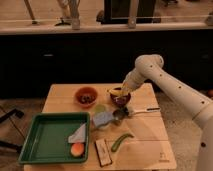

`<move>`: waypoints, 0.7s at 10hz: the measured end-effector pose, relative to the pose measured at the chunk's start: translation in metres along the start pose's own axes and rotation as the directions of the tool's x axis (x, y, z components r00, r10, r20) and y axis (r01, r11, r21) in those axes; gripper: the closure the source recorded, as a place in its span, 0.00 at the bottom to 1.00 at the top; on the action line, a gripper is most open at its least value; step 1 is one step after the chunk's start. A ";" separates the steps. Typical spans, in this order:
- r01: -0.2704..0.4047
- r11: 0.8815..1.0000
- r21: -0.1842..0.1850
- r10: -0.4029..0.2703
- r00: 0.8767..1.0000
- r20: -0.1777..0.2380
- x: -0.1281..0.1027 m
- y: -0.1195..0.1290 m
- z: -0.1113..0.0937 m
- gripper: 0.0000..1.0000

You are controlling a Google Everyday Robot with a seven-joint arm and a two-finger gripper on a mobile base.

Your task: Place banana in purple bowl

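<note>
My gripper hangs just above the purple bowl, pinching the banana so it sits over the bowl's rim, ready to drop. The orange-red bowl sits left of the purple one.

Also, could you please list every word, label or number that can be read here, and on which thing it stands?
None can be read.
Flat packet by the green tray: any print too blurred.
Table corner mark: too small.
Claw, at the banana over the purple bowl: no lettering.
</note>
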 end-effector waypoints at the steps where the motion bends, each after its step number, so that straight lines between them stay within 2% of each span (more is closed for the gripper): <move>1: 0.024 1.000 -0.009 -0.024 1.000 0.014 0.000 -0.001 0.001 0.99; 3: 0.068 0.997 -0.031 -0.066 0.996 0.059 -0.004 -0.005 0.008 0.99; 7: 0.089 0.995 -0.039 -0.083 0.987 0.138 -0.010 -0.014 0.020 0.99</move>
